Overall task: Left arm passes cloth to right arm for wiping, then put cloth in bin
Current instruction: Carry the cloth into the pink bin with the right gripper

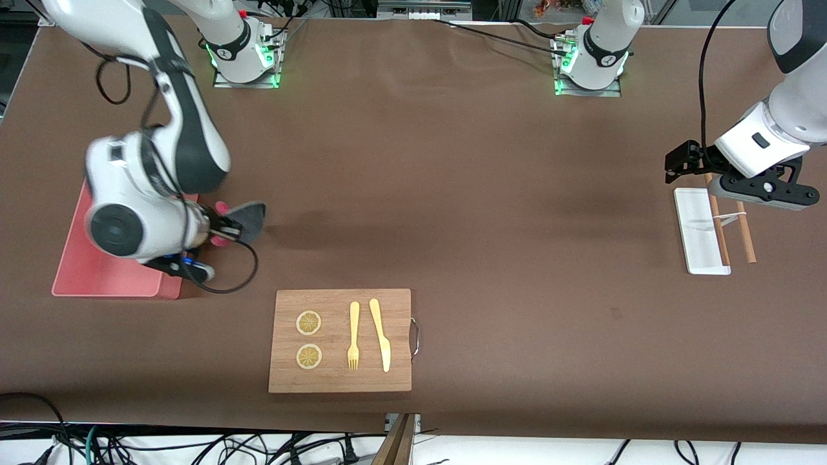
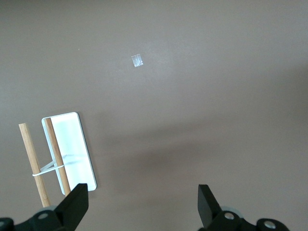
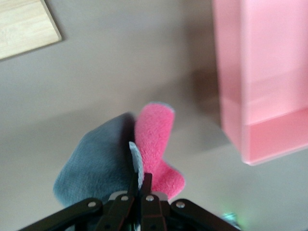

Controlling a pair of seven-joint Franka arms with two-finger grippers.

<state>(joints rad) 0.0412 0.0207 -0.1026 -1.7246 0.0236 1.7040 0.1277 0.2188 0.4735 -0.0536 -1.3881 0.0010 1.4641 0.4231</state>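
Observation:
My right gripper [image 1: 226,229] is shut on the cloth [image 1: 249,219], which hangs from it with a dark grey face and a magenta-pink face; it also shows in the right wrist view [image 3: 125,159]. The gripper holds it above the table just beside the pink bin [image 1: 84,271], at the right arm's end of the table. The bin's wall shows in the right wrist view [image 3: 231,120]. My left gripper [image 1: 685,161] is open and empty above the table by the white tray, at the left arm's end; its fingers [image 2: 74,204] stand wide apart.
A wooden cutting board [image 1: 340,340] with a fork, a knife and two lemon slices lies near the front camera. A small white tray [image 1: 701,232] with two banded wooden sticks [image 1: 743,226] lies at the left arm's end. A small clear scrap [image 2: 137,60] lies on the table.

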